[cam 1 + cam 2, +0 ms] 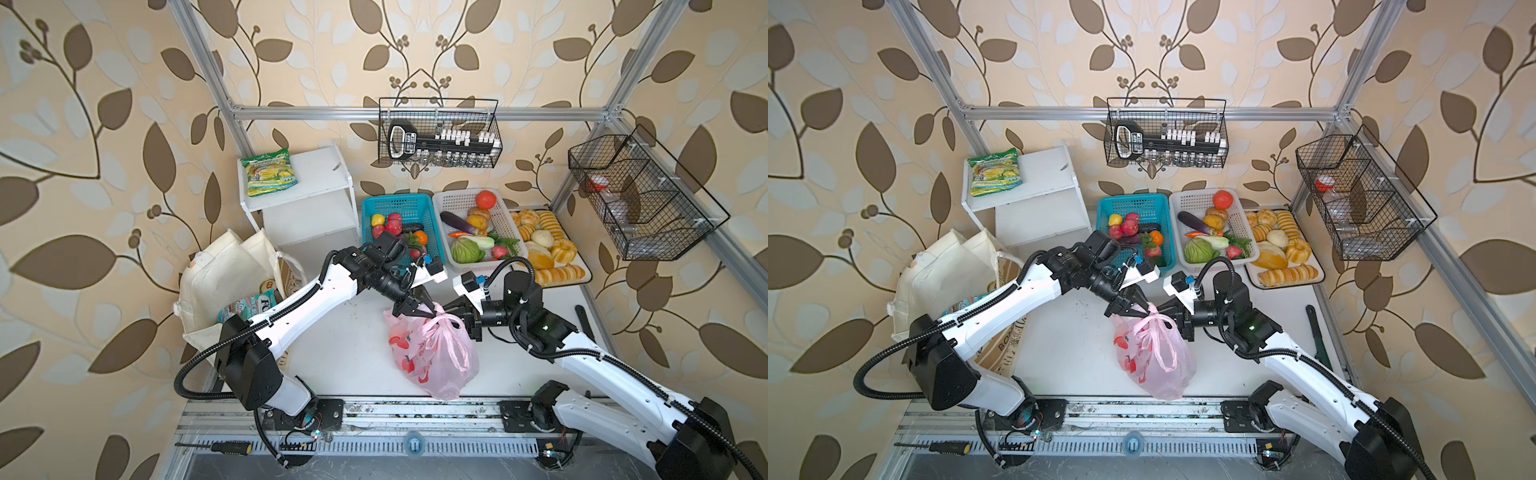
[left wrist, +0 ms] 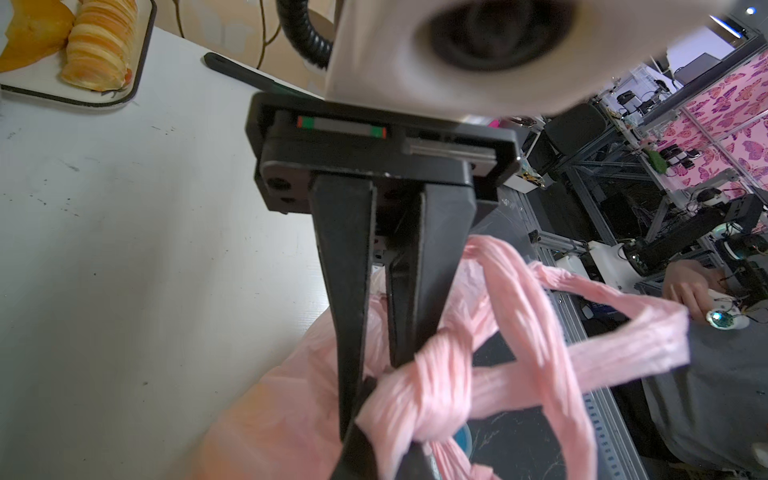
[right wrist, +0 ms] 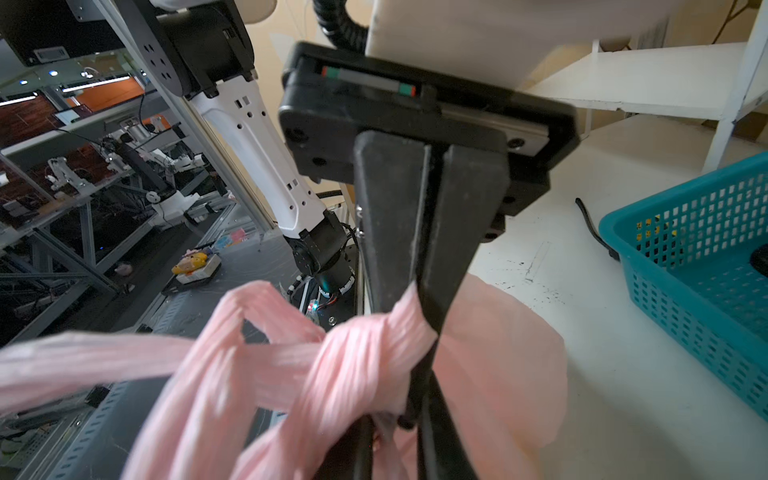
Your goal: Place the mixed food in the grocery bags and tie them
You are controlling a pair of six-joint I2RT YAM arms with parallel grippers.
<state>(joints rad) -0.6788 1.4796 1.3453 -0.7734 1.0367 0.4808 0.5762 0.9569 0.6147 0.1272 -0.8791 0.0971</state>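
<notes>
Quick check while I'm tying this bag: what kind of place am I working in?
Most likely a robotics lab cell dressed as a home pantry: leaf wallpaper inside an aluminium frame, a teal basket of toy fruit, and more robot arms outside it.

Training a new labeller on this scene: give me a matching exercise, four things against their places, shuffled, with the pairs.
1 pink plastic bag
2 canvas tote
3 green-yellow snack packet
4 bread rolls

A on the white shelf
B on the black-rimmed tray
C middle of the table, handles knotted
D left side of the table

Pairs: 1-C, 2-D, 3-A, 4-B
</notes>
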